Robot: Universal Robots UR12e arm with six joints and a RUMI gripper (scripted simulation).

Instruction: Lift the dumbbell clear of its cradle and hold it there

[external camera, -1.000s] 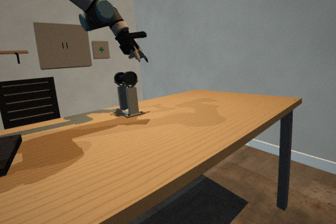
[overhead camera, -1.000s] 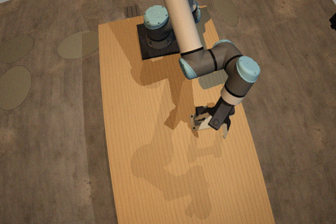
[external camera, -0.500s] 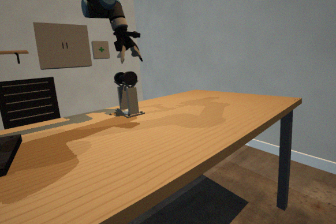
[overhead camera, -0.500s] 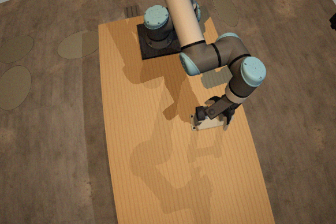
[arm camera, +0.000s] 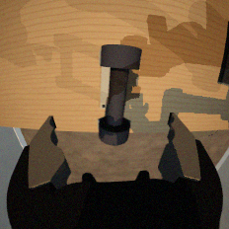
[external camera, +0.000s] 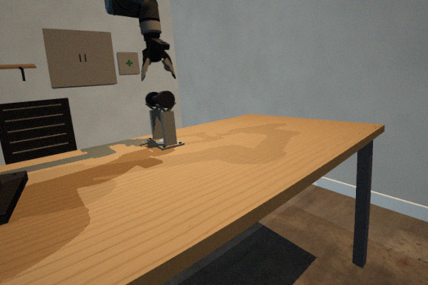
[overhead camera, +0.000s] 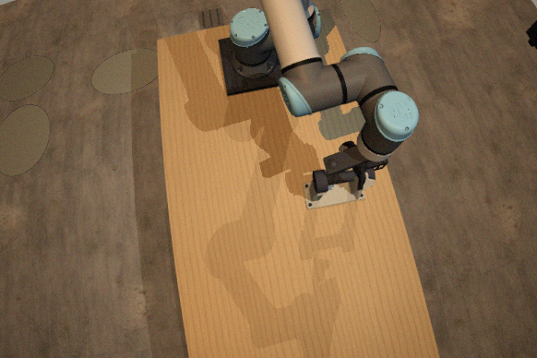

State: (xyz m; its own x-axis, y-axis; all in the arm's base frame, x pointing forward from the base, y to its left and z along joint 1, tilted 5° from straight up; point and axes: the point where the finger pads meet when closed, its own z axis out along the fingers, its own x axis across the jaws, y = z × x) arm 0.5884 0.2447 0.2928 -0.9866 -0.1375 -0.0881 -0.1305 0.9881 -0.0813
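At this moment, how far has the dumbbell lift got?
Done: the open pincer is lined up above the dumbbell, pointing down, its handle centred between the fingers in the wrist view. In hand: the approach, with a gap showing between pincer and dumbbell. Left: descend, close on the handle, raise it off the cradle and hold it clear. The dumbbell rests in the cradle, ungripped.

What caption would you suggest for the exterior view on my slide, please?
Open gripper poised above the dumbbell, which rests in its cradle on the table.
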